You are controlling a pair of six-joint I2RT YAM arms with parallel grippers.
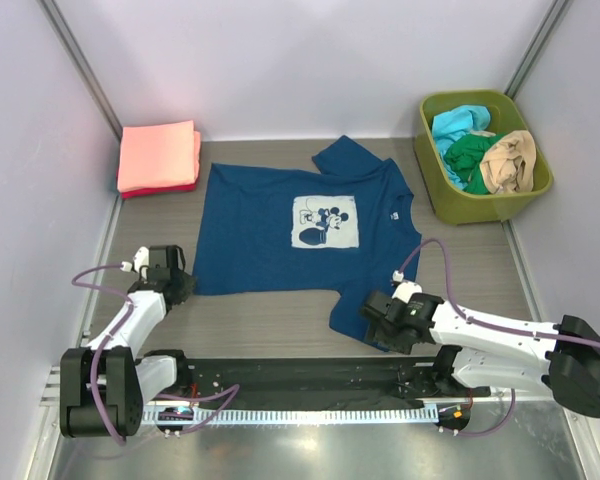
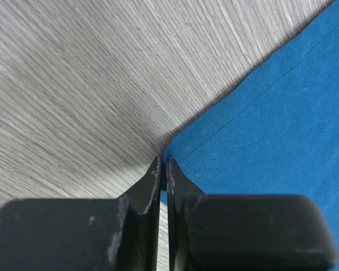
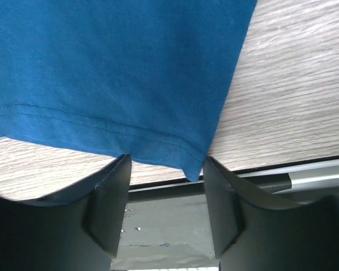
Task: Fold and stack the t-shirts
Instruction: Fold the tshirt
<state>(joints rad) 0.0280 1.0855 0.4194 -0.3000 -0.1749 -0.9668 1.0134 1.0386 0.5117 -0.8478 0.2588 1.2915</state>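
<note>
Pinching the near-left hem corner of the navy t-shirt, my left gripper had its jaws pressed together with only a sliver of blue cloth between the tips, low against the table. I judged that grip was there to lift the hem for a fold. My right gripper sat at the near sleeve with its jaws wide apart. The sleeve's hemmed corner lay between them but was gripped by neither. It looked placed to close on that corner, so both near points could be carried together.

Beyond my jaws the shirt lay flat and print-up on the wood, hem to the left, collar to the right, with no fold made yet. Farther back on the left, a salmon-pink folded tee rested on a red tee, the stack this one should join. At the far right a lime-green bin held a cyan tee, a green tee and a tan tee, all crumpled and not yet folded.
</note>
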